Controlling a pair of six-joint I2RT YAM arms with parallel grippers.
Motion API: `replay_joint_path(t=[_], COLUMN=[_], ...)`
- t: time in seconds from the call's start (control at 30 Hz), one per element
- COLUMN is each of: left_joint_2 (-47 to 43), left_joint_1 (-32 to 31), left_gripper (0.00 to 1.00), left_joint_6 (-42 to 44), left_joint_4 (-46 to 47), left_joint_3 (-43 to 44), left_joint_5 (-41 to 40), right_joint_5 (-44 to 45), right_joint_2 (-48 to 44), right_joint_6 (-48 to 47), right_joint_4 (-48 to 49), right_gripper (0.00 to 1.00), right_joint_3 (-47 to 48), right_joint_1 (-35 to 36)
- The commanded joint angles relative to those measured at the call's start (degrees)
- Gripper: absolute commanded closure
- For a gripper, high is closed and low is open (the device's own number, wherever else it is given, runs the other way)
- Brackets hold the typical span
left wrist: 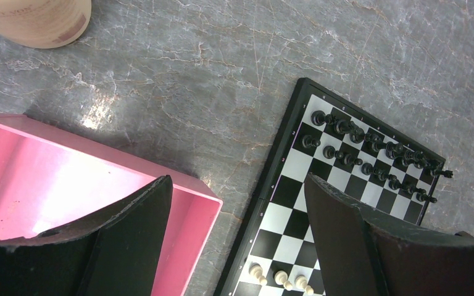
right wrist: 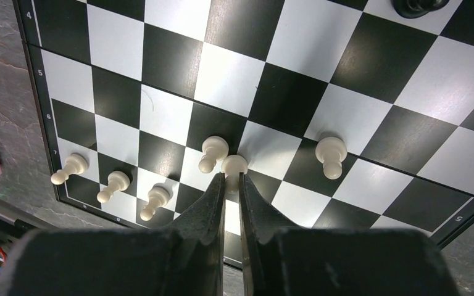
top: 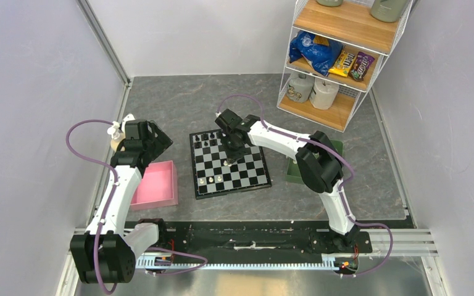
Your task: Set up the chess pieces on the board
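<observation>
The board [top: 251, 174] lies in the middle of the table, also seen in the left wrist view [left wrist: 296, 213] and the right wrist view [right wrist: 284, 92]. Black chess pieces [left wrist: 370, 151] fill its far rows [top: 207, 139]. Several cream-white pawns [right wrist: 114, 185] stand along its near rows [top: 213, 180]. My right gripper [right wrist: 231, 180] is low over the board [top: 228, 161], shut on a white pawn [right wrist: 234, 165] whose base pokes out beyond the fingertips. Another white pawn [right wrist: 213, 152] stands right beside it. My left gripper [left wrist: 239, 185] hangs open and empty above the tray's corner and the board's left edge [top: 145, 140].
A pink tray [top: 155, 184] lies left of the board [left wrist: 49, 179]. A green tray [top: 296, 169] sits right of it, partly behind the right arm. A beige bottle [left wrist: 37, 21] stands at the far left. A wire shelf [top: 339, 58] with snacks and jars occupies the far right corner.
</observation>
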Motion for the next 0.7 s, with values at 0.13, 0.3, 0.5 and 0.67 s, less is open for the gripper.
replay_joint_path(t=[0.13, 0.3, 0.5, 0.67], left_joint_2=[-0.1, -0.2, -0.5, -0.9], left_joint_1=[0.3, 0.3, 0.3, 0.3], left_gripper=[0.15, 0.15, 0.15, 0.15], left_joint_6=[1.0, 0.7, 0.6, 0.6], left_joint_4=[1.2, 1.3, 1.4, 1.3], left_joint_3=[0.2, -0.1, -0.5, -0.5], left_joint_5=[-0.3, -0.1, 0.1, 0.1], right_joint_5=[0.5, 0.4, 0.1, 1.1], right_joint_2=[-2.3, -4.4, -4.3, -3.9], right_joint_6=[-0.7, -0.1, 1.1, 2.3], right_joint_4=[-0.3, -0.3, -0.3, -0.6], right_gripper=[0.86, 0.86, 0.86, 0.86], right_joint_3=[-1.3, -3.3, -3.7, -4.1], right_joint_1=[0.2, 1.5, 4.3, 5.3])
